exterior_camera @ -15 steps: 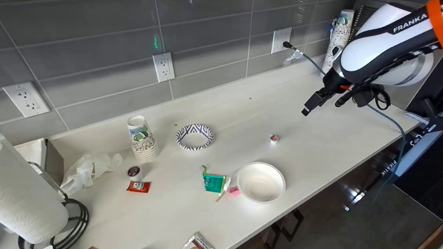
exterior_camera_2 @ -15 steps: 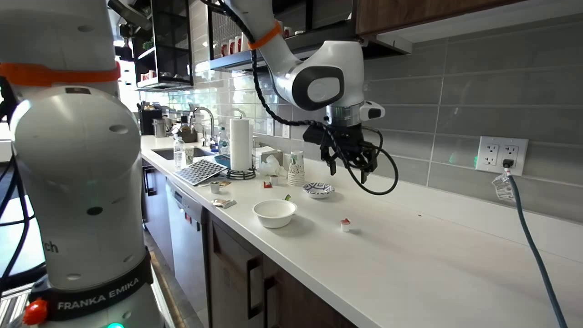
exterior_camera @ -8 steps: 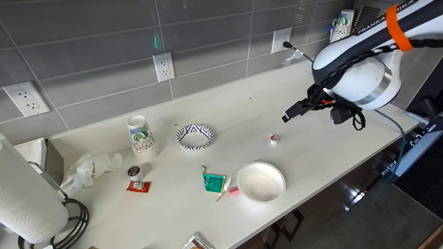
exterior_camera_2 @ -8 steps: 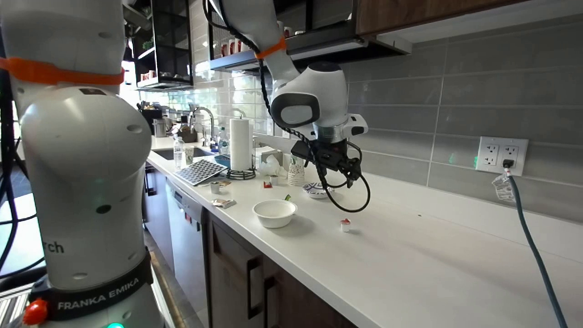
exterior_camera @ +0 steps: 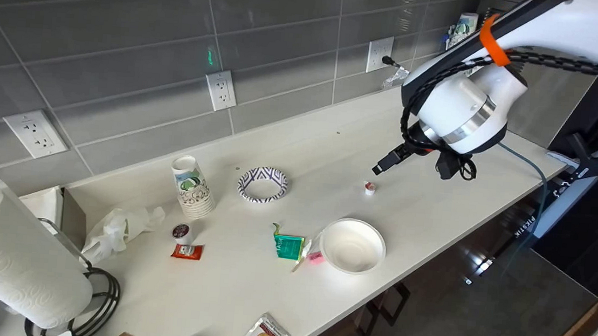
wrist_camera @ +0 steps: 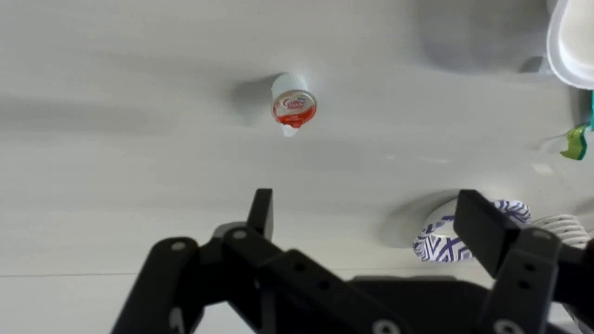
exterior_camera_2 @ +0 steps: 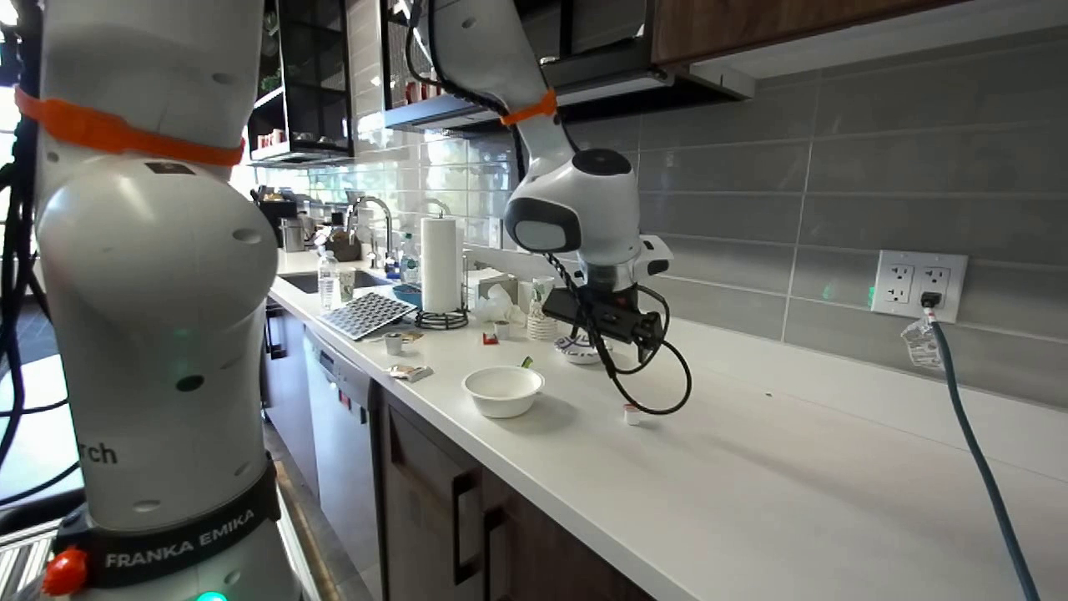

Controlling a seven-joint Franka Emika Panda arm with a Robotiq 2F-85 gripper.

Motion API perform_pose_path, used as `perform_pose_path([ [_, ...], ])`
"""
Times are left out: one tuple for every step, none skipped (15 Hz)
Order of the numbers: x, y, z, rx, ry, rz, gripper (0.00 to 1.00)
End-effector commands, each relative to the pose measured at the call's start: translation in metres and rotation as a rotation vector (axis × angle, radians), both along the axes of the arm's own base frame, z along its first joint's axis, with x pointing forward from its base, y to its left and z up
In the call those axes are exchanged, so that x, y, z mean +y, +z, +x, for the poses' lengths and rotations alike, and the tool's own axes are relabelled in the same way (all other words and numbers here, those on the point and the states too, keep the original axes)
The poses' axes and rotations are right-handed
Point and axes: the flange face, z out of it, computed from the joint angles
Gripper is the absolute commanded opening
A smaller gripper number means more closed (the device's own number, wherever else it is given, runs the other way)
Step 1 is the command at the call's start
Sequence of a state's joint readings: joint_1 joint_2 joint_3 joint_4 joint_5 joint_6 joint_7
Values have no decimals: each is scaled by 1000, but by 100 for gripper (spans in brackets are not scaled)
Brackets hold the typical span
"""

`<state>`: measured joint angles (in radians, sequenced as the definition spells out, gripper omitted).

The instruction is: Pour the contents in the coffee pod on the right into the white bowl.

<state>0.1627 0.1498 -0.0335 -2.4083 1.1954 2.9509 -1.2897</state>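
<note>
The coffee pod [wrist_camera: 291, 88] is a tiny whitish cup with a red-and-white printed lid. It stands on the counter, small in both exterior views [exterior_camera: 370, 191] [exterior_camera_2: 632, 416]. Left of it in an exterior view, nearer the counter's front edge, sits the plain white bowl [exterior_camera: 352, 247]; part of its rim [wrist_camera: 559, 51] enters the wrist view at top right. My gripper [wrist_camera: 365, 190] is open, its fingers wide apart with nothing between them. In an exterior view the gripper [exterior_camera: 376, 169] hangs above the counter, close to the pod but apart from it.
A patterned bowl [exterior_camera: 263, 173] and stacked paper cups [exterior_camera: 196, 197] stand toward the wall. A green packet [exterior_camera: 288, 247] lies beside the white bowl. Farther left are a dark-lidded pod [exterior_camera: 181, 232], a red packet [exterior_camera: 187, 251] and a paper towel roll [exterior_camera: 15, 257].
The arm has come down over the counter, and my gripper is now lower and nearer the coffee pod. The pod and bowls stay where they were.
</note>
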Motion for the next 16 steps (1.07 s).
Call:
perform_pose_path([
  [-1,-46,12,48,20,-38,100],
  [0,-56,13,60,22,-44,100],
  [0,-65,14,72,18,-45,100],
  [-2,-46,7,68,26,-28,100],
  [-1,-55,8,81,28,-31,100],
  [-1,-61,10,88,27,-34,100],
  [-1,-64,12,90,27,-35,100],
  [-1,-65,13,90,27,-35,100],
  [-1,-64,14,89,27,-35,100],
  [0,-65,14,92,34,-25,100],
  [1,-71,13,102,32,-31,100],
  [3,-75,13,111,36,-23,100],
  [2,-78,13,115,38,-28,100],
  [0,-80,14,118,36,-21,100],
  [-2,-82,14,118,33,-27,100],
  [-2,-84,15,117,33,-31,100],
])
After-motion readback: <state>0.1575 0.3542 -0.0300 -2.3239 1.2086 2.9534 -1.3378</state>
